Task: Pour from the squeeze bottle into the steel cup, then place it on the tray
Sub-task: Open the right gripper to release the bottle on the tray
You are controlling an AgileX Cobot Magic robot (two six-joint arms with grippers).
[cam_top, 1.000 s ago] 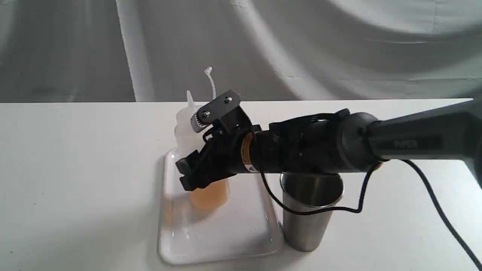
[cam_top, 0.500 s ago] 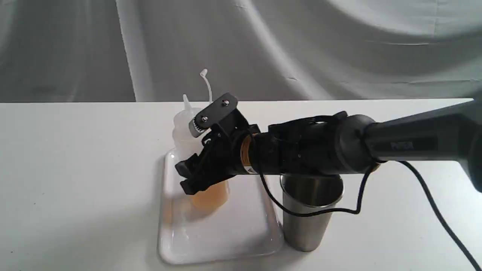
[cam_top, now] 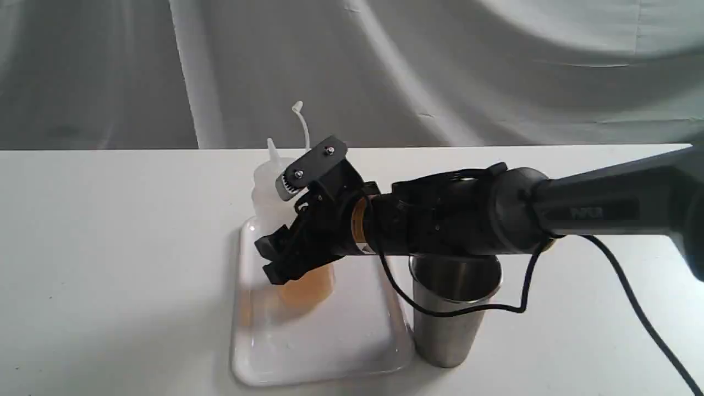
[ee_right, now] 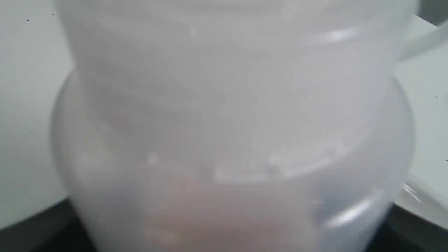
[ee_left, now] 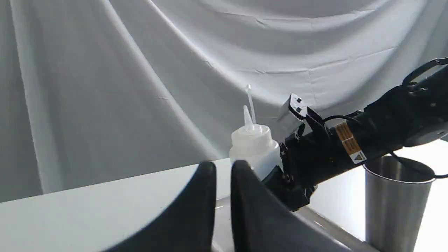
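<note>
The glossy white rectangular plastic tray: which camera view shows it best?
The exterior view: the glossy white rectangular plastic tray shows nearly whole, rounded corners included. The left wrist view gives only a strip of its rim; the right wrist view, a blurred sliver.

Plain white surface (cam_top: 110,242), matte and level; carrying a glossy white tray (cam_top: 330,352) with a low raised rim, laid flat; bearing also a steel cup (cam_top: 448,330), upright, just beside the tray's right-hand edge in the exterior view; contact between them not discernible.
</note>
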